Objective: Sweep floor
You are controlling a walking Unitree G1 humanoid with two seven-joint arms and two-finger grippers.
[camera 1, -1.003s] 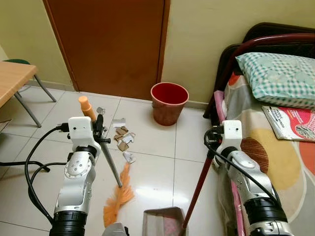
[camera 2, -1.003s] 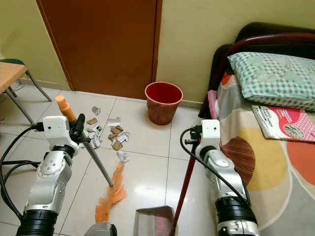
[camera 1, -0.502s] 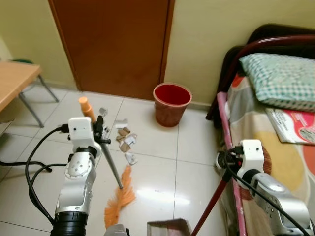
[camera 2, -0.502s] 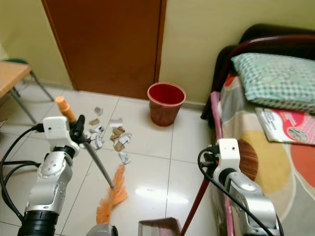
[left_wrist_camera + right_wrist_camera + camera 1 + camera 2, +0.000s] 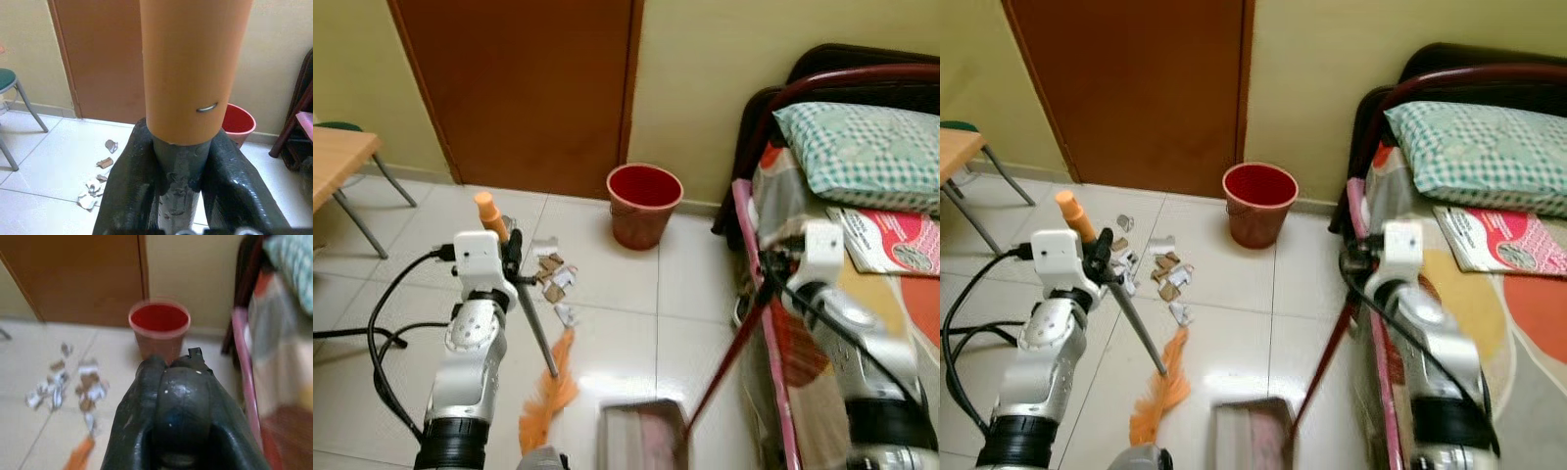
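My left gripper is shut on the broom's grey shaft just below its orange grip. The shaft slants down to the orange bristles on the tiled floor. Torn paper and cardboard scraps lie beyond the bristles, toward the door. My right gripper is shut on the top of the dustpan's dark red handle, beside the bed. The handle leans down to the dustpan, which is held just off the floor near the bristles.
A red bucket stands against the wall by the brown door. The bed with a checked pillow and a magazine lines the right side. A wooden table and green chair are at the left. Black cables trail from my left arm.
My right arm has risen and swung toward the bed, tilting the dustpan handle further. The broom and left arm have held still. The camera has shifted a little.
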